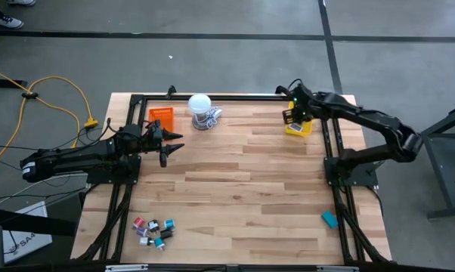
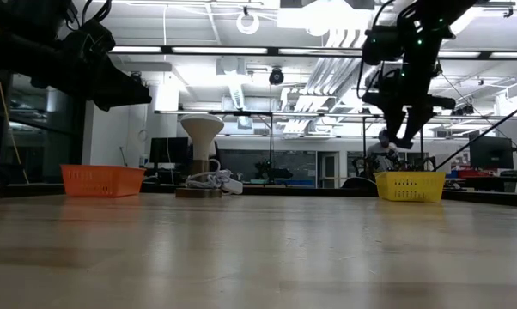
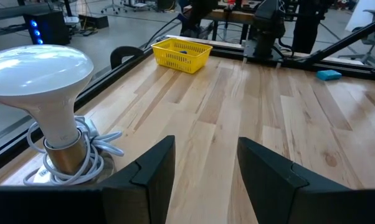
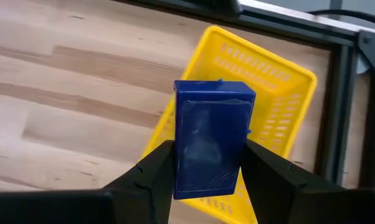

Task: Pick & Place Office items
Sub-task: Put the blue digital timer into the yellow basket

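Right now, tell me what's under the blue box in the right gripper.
The yellow tray lies directly under the blue box held by the right gripper. The box covers much of the tray's inside, so its contents can't be judged.

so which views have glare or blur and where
Low view: the near tabletop is blurred, and ceiling lights glare above. Left wrist view: a bright sheen sits on the white bulb-shaped object. Right wrist view: the blue block looks slightly soft.

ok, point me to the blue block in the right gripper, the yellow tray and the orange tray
blue block (image 4: 212, 140): right wrist view, middle of its front face.
yellow tray (image 4: 281, 93): right wrist view, far mesh wall.
orange tray (image 2: 102, 180): low view, front wall.
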